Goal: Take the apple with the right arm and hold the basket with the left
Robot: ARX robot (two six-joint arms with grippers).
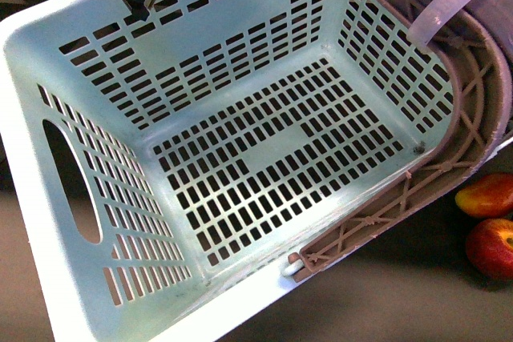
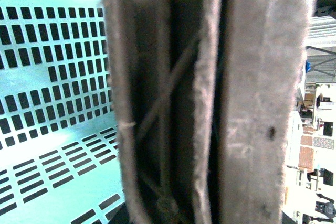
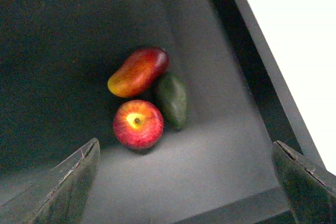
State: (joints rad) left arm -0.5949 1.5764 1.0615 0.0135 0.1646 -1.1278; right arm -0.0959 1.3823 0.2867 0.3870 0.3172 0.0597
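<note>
Grey surface point(image 3: 220, 150), apple point(image 3: 138, 124) beyond right claw point(image 3: 184, 145).

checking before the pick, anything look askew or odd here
The basket looks tipped and turned askew in the front view, its handle swung to one side. The apple lies whole outside it. Nothing looks spilled or damaged.
</note>
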